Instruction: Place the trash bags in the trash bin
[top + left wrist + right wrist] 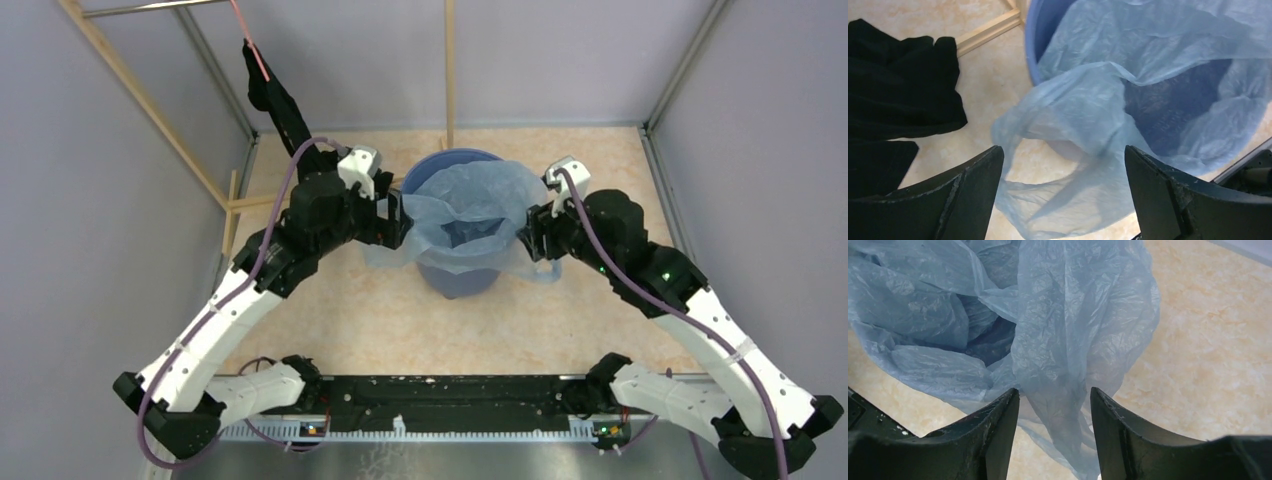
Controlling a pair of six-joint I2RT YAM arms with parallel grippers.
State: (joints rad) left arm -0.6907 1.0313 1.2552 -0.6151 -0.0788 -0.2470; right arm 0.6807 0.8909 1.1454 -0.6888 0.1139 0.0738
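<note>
The trash bin [458, 277], a round blue bucket, stands mid-table. A pale-blue trash bag [470, 205] lies open in its mouth, with film spilling over the rim on both sides. My left gripper [397, 222] is at the bin's left rim. In the left wrist view the gripper [1063, 165] is wide open, and a loose flap of the bag [1073, 115] hangs between the jaws outside the bin's rim [1034, 50]. My right gripper [530, 240] is at the right rim. It is open [1054, 400], with a hanging fold of bag [1083, 340] between its jaws, not pinched.
A black cloth garment [275, 100] hangs from a pink hanger at the back left and lies on the floor left of the bin [898, 90]. Wooden slats [990, 31] and a wooden post [450, 70] stand behind the bin. Grey walls enclose the table.
</note>
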